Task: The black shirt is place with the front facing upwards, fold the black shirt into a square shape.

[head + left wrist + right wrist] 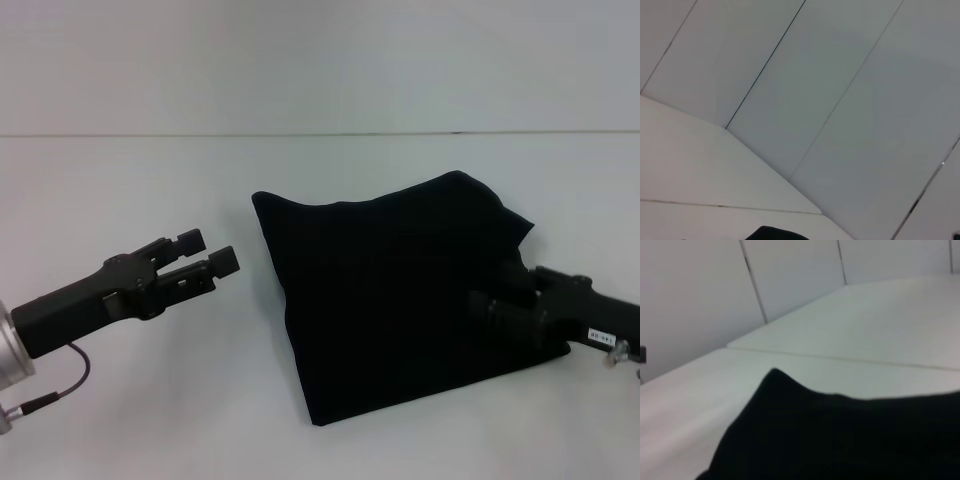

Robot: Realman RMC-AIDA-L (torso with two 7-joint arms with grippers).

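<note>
Black shirt point(385, 290) folded, no print legible; right pincer point(492, 305) on it.

Right hand point(505, 300) fingertips lost against black shirt point(390, 300)

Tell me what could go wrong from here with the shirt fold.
1. The right gripper sits on the black shirt's right edge, its fingers hidden against the dark cloth. If it lifts away with fabric snagged, the fold could drag open.
2. The shirt is a lopsided four-sided shape, its far right corner bunched, so it may not end up square.
3. The left gripper hovers open, off the shirt's left edge over the white table; a low sweep in could push that edge.
</note>
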